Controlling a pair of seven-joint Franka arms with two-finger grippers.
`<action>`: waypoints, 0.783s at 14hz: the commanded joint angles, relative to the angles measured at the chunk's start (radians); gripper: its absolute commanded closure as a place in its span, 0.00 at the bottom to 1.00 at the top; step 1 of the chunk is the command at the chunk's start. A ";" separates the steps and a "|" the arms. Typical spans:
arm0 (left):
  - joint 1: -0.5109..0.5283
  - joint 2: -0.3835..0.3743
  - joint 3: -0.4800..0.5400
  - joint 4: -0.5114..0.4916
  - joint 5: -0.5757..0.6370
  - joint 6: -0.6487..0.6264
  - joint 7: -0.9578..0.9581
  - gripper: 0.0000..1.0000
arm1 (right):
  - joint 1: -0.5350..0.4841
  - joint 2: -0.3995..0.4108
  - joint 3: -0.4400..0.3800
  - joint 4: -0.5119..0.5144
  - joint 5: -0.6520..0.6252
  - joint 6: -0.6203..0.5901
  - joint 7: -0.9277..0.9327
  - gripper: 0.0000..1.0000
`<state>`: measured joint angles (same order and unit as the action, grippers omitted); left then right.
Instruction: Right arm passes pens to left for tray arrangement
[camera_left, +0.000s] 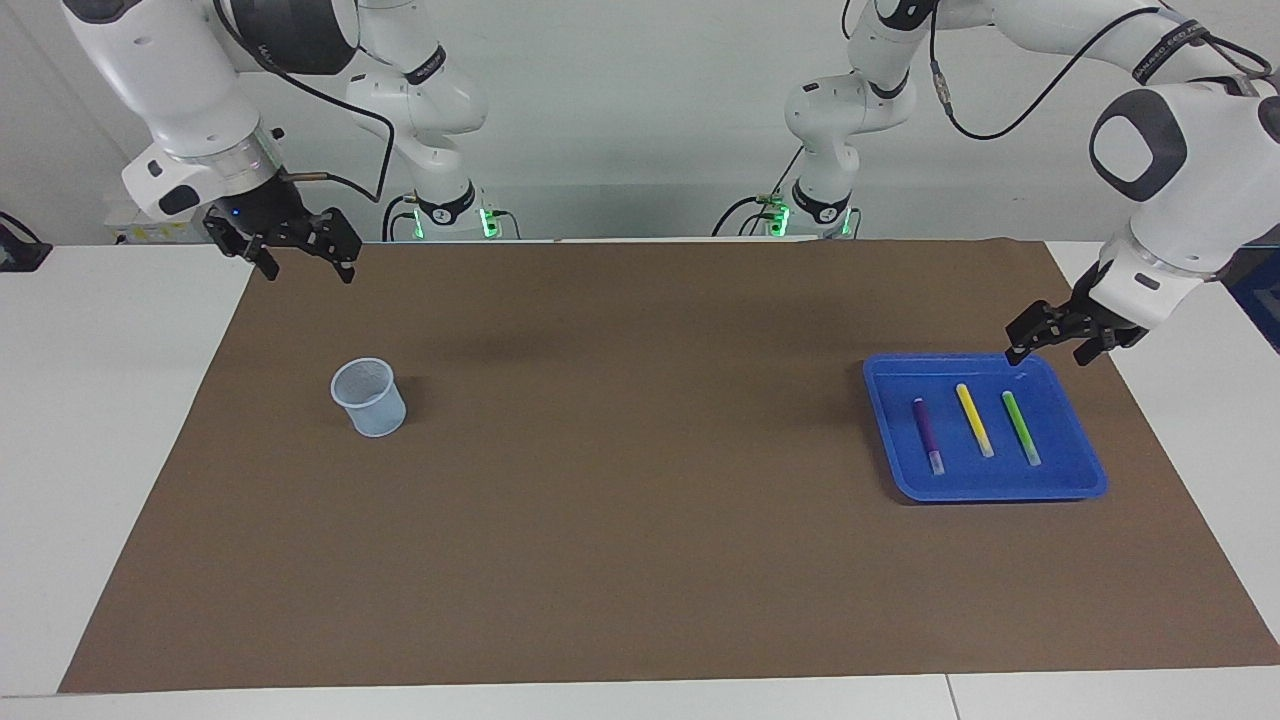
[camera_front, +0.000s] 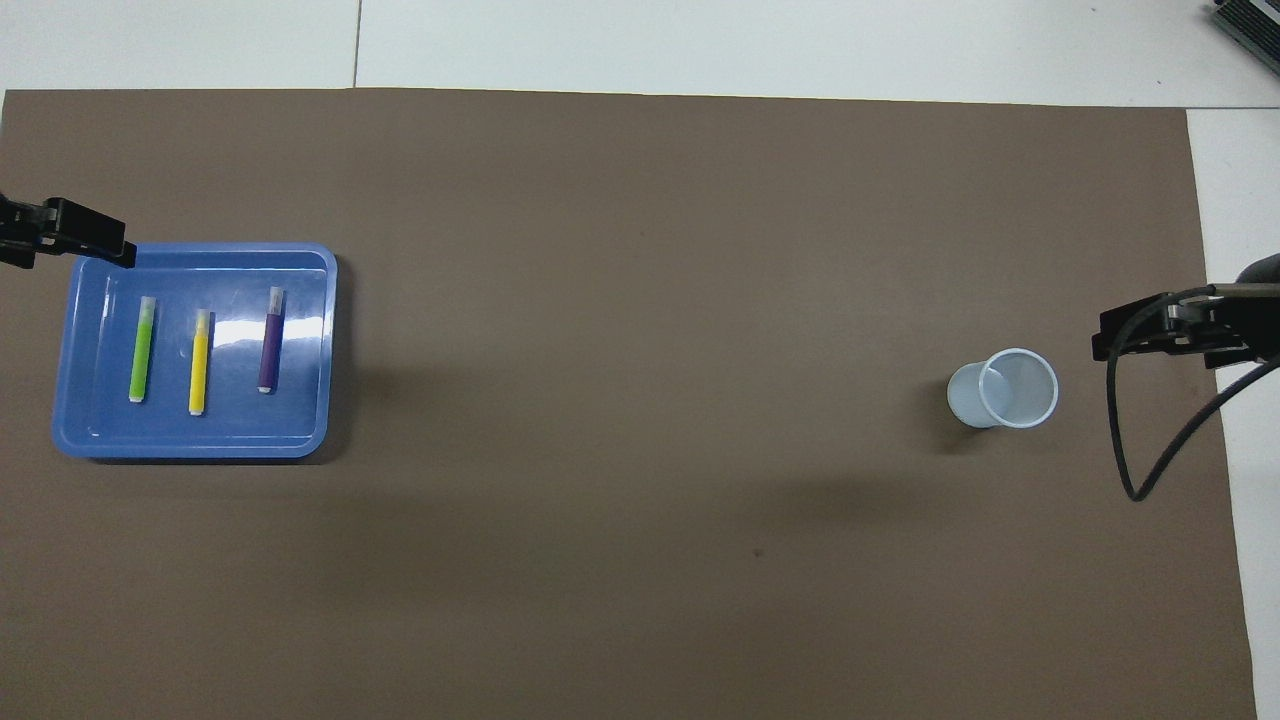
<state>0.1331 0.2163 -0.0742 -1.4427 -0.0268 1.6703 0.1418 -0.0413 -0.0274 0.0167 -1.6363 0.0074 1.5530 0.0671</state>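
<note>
Hovering open and empty: left gripper (camera_left: 1048, 344) above tray (camera_left: 1085, 478) corner, right gripper (camera_left: 295, 248) above mat (camera_left: 640, 560) corner

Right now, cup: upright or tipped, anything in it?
Upright and empty. The cup stands on its base with its rim up, and the overhead view shows a bare bottom; all three pens lie in the tray.

Two fixed views of one table (camera_left: 120, 450). Facing view: high camera across from the robots, looking toward them, wide enough to take in both arm bases. Overhead view: camera above the robots' end, looking steeply down and forward, set closer. Both share the brown mat (camera_left: 640, 480), turned half a turn between them.
</note>
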 joint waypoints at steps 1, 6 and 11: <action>-0.035 -0.049 0.007 0.001 0.019 -0.040 -0.017 0.00 | -0.002 -0.002 0.002 0.004 0.008 0.004 -0.001 0.00; -0.142 -0.097 0.016 -0.010 0.067 -0.043 -0.110 0.00 | -0.002 -0.002 0.003 0.004 0.009 -0.001 0.007 0.00; -0.164 -0.129 0.024 -0.039 0.082 -0.070 -0.108 0.00 | 0.000 -0.002 0.003 0.003 0.016 0.001 0.004 0.00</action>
<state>-0.0090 0.1263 -0.0695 -1.4467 0.0261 1.6142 0.0381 -0.0408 -0.0274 0.0172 -1.6363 0.0085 1.5530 0.0673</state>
